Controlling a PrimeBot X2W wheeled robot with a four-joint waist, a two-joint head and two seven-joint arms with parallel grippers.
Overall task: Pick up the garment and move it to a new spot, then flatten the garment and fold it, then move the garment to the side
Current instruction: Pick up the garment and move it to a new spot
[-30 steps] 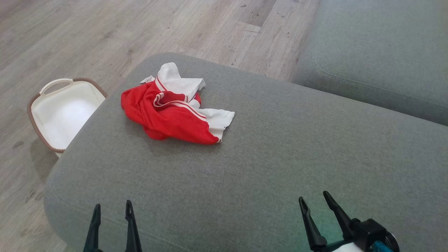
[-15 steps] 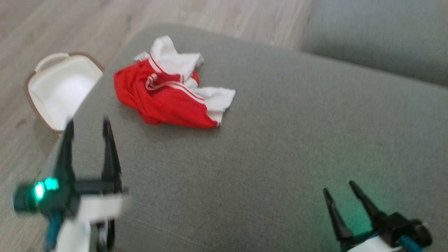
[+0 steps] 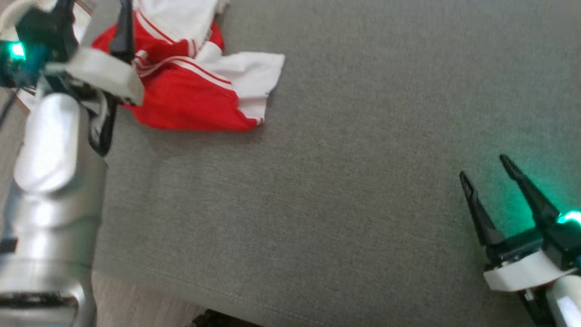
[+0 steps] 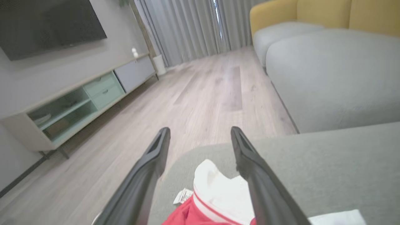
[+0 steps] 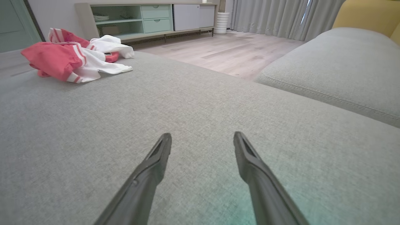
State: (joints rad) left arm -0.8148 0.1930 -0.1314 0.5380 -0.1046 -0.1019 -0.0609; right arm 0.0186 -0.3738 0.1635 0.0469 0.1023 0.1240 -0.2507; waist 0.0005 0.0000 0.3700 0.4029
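The garment [image 3: 190, 86] is a crumpled red and white piece lying near the far left corner of a grey cushion [image 3: 340, 181]. My left arm [image 3: 50, 150] reaches up the left side to it. In the left wrist view the left gripper [image 4: 200, 134] is open, with the garment [image 4: 215, 197] low between its fingers. Whether the fingers touch the cloth I cannot tell. My right gripper [image 3: 483, 166] hovers open over bare cushion at the lower right, far from the garment. The right wrist view shows the right gripper [image 5: 202, 136] and the garment [image 5: 72, 56] at the far left.
A second grey cushion [image 5: 337, 68] lies to the right across a narrow gap. Wooden floor [image 4: 203, 93] lies beyond the cushion's far edge, with a low TV cabinet [image 4: 78, 103] against the wall. A yellow sofa back [image 4: 312, 12] stands at the far right.
The head camera has tipped down, so the whole picture has shifted. My left arm has reached forward from the near edge up to the garment. Both grippers have stayed open.
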